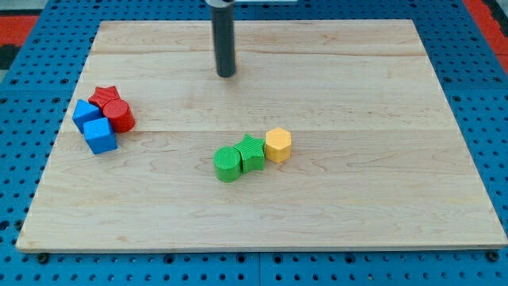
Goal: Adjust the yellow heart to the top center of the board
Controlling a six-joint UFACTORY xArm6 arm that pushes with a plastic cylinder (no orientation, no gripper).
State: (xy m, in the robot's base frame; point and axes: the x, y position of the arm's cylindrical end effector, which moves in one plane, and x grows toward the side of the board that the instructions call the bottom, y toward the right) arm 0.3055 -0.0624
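Note:
A yellow block [278, 144], six-sided in outline, sits near the board's middle, a little to the view's right. It touches a green star block [252, 152], which touches a green cylinder [227, 164] at its lower left. No heart-shaped yellow block can be made out. My tip [226, 75] rests on the wooden board [381, 95] near the top centre, well above this row and right at a yellow block mostly hidden behind it.
At the view's left a cluster stands close together: a red star [106, 97], a red cylinder [121, 116], a blue block [86, 113] and a blue cube [100, 136]. Blue pegboard [24, 95] surrounds the board.

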